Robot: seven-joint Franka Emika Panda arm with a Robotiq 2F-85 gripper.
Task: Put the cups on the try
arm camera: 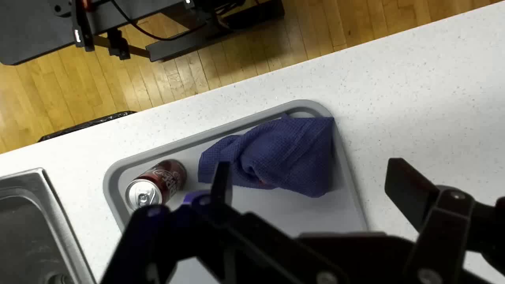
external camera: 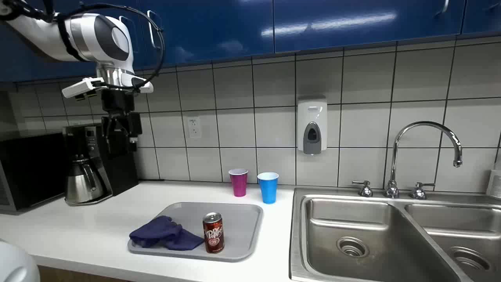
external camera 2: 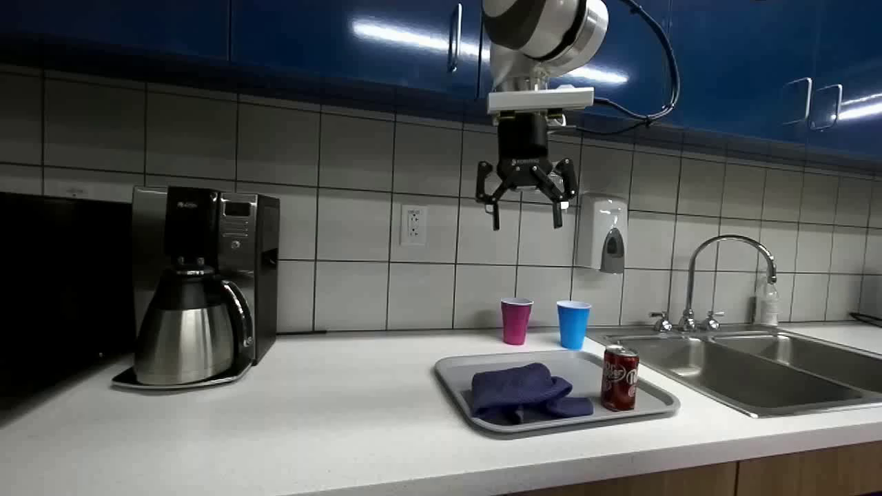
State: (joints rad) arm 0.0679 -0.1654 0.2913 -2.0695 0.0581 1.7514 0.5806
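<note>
Purple cup point(external camera: 239, 184) and blue cup point(external camera: 268, 189) upright on the counter point(external camera 2: 344, 413), both off the tray point(external camera: 238, 216).
In both exterior views the cups stand on the tray's wall side, near each other but not touching, the blue cup near a tray corner. The tray's half toward the wall point(external camera: 236, 127) is bare; the can point(external camera: 213, 233) stands and the cloth point(external camera: 166, 235) lies toward the counter's front edge. The gripper point(external camera 2: 526, 222) hangs well above, fingers apart, nothing between them. The step in hand is probably reaching for a cup; blue seems the handier. Best come straight down, one finger eased into the gap between cups, neither brushing the wall. They look light and thin, so squeeze gently. Lift clear of the rim, set the base flat on the bare half, then let go.
</note>
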